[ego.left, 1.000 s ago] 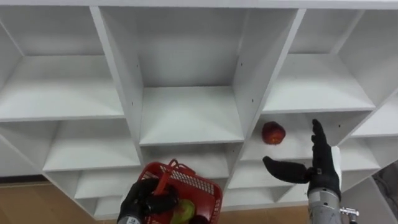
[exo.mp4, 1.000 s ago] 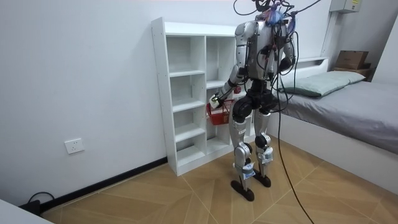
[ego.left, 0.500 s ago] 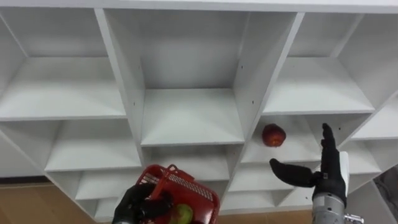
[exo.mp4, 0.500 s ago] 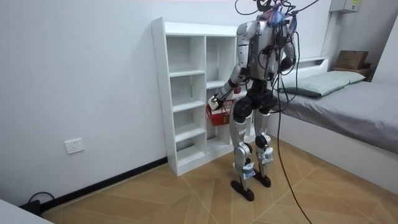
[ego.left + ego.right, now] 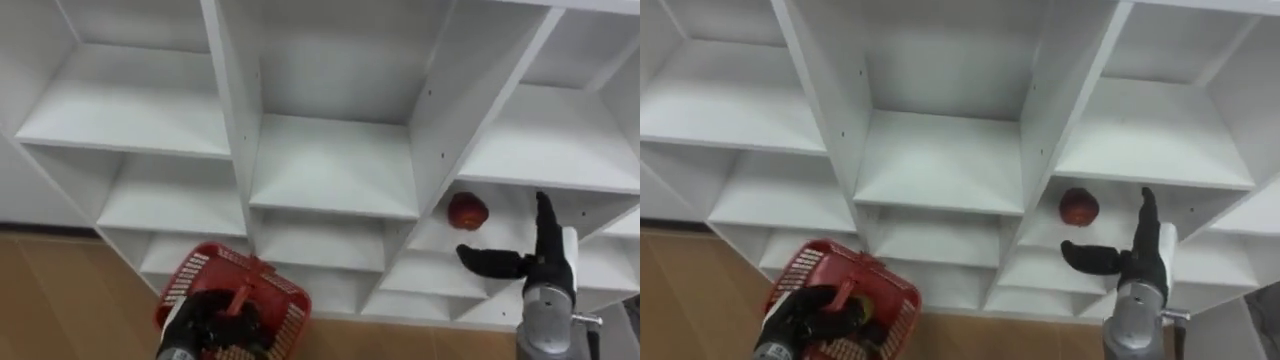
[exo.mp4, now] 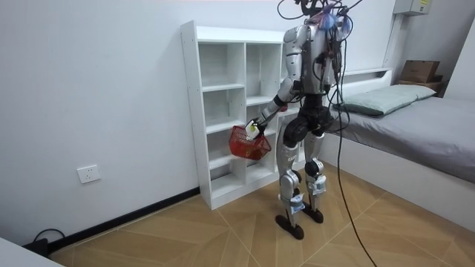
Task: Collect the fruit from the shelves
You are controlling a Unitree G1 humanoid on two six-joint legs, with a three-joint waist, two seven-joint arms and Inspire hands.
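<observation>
Just beside red fruit (image 5: pixel 467 211), divider (image 5: pixel 447 128)

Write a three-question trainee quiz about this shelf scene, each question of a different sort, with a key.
1. Fill in: the right hand, near the round red fruit in the white shelf unit, has ___ fingers (straight or curled).
2. Which hand grips the handle of the red plastic mesh basket? A) left hand B) right hand C) neither
3. True or false: that red fruit lies inside the basket.
Key: 1 straight; 2 A; 3 false.
</observation>
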